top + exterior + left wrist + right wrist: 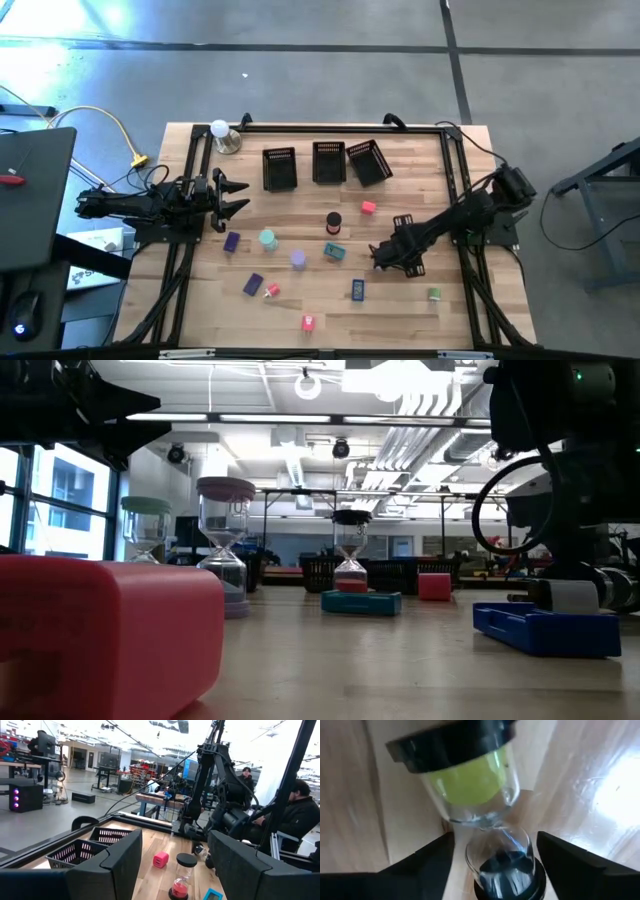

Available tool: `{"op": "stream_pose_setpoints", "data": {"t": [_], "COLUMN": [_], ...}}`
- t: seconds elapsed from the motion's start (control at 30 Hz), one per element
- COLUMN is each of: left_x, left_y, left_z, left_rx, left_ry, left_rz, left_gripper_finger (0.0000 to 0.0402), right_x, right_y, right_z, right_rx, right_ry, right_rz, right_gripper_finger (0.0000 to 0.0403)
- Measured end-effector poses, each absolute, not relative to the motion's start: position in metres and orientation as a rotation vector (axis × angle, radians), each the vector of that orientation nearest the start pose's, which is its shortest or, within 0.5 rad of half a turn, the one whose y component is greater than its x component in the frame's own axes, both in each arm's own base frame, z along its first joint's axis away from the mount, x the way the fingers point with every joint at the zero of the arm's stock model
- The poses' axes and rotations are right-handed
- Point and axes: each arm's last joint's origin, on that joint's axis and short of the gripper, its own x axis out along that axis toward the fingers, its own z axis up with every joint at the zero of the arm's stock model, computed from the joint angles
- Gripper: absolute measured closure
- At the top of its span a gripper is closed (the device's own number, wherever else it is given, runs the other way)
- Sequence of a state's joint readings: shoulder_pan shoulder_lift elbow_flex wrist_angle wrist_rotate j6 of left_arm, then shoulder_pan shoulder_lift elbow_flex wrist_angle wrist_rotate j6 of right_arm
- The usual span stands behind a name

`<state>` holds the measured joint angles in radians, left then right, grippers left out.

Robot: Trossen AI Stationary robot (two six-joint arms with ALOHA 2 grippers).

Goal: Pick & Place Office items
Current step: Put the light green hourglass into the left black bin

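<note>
The office items are small coloured blocks and sand timers spread over the wooden table (400,180), among them a pink block (368,208), a teal block (334,252) and a blue block (358,289). My right gripper (383,257) points down over the table's right half. In the right wrist view, a black-capped sand timer with yellow-green sand (470,775) appears to lie on the wood. My right gripper (495,840) is open, a finger on each side of the timer's nearer bulb (500,850). I cannot tell whether they touch it. My left gripper (238,196) waits open at the left edge, holding nothing.
Three black mesh baskets (329,162) stand in a row at the far edge. A white ball on a metal base (220,132) sits at the far left corner. A red sand timer (333,221) and a green piece (434,293) are near my right gripper. People sit beyond the table (300,810).
</note>
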<state>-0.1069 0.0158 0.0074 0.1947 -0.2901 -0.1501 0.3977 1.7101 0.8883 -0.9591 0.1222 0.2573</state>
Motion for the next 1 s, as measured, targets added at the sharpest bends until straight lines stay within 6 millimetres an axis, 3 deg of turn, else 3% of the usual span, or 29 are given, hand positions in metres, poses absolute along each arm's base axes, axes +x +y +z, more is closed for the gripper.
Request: {"op": "stream_pose_setpoints", "data": {"t": [0.27,0.63,1.0], "left_x": [0.096,0.096,0.095], "left_y": [-0.002,-0.002,-0.002], "left_z": [0.183,0.183,0.186], "left_rx": [-0.186,-0.185,-0.195], "left_ry": [-0.196,-0.196,-0.222], "left_rz": [0.169,0.161,0.159], "left_gripper_finger": [0.0178,0.0178,0.0178], "right_x": [0.231,0.236,0.26], "right_y": [0.093,0.094,0.099], "right_z": [0.129,0.138,0.185], "right_rx": [-0.248,-0.141,-0.203], "right_ry": [1.723,1.726,1.617], "right_rz": [-0.016,-0.188,-0.344], "right_gripper_finger": [0.0245,0.0244,0.0244]}}
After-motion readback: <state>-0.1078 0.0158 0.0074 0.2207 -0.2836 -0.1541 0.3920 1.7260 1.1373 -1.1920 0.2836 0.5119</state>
